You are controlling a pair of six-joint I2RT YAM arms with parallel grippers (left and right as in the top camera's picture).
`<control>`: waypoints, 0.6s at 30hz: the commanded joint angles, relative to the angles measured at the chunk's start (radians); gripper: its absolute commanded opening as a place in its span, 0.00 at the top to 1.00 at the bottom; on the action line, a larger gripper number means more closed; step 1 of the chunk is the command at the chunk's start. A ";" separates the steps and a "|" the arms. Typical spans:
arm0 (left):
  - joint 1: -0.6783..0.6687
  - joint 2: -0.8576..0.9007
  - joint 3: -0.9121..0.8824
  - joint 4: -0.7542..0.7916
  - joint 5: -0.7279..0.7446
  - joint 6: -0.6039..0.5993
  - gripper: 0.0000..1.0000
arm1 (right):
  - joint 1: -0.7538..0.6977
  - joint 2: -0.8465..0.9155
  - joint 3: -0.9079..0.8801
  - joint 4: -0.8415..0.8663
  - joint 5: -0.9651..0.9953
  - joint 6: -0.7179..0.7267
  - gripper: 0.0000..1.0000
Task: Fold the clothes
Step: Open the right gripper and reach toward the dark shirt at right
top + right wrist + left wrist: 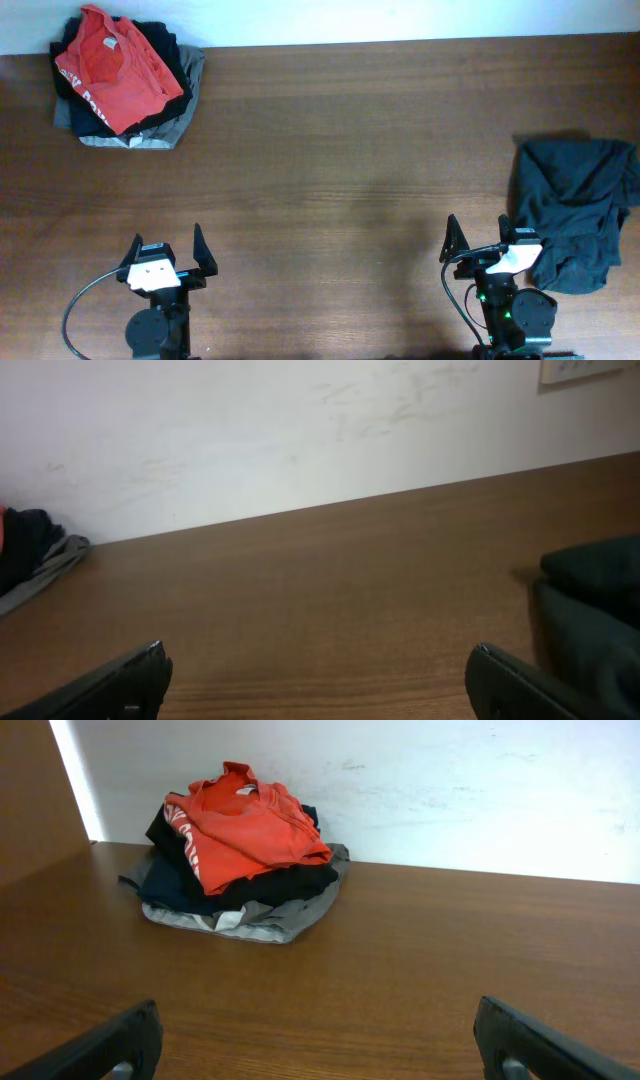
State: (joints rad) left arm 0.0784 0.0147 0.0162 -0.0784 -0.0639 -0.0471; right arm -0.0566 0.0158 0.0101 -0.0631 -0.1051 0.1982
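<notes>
A brown wooden table [330,150] is seen, with two heaps of cloth laid on it. The clothes [575,205] are spread, crumpled, just right of the right gripper [480,225]. A pile [125,85], grey at the bottom, is set well ahead of the left gripper [168,238] and to its left.
</notes>
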 commanded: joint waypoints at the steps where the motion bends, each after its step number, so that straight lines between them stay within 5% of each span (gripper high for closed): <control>1: -0.006 -0.008 -0.007 0.002 0.007 -0.009 0.01 | -0.007 -0.010 -0.005 0.013 0.005 0.010 0.02; 6: -0.006 -0.008 -0.007 0.002 0.007 -0.009 0.01 | -0.008 -0.010 -0.005 0.097 -0.202 0.308 0.01; 18: -0.006 -0.008 -0.007 0.002 0.007 -0.009 0.01 | -0.008 -0.010 0.023 0.277 -0.243 0.298 0.02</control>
State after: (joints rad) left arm 0.0784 0.0147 0.0162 -0.0784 -0.0639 -0.0471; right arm -0.0574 0.0154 0.0101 0.1581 -0.3470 0.4950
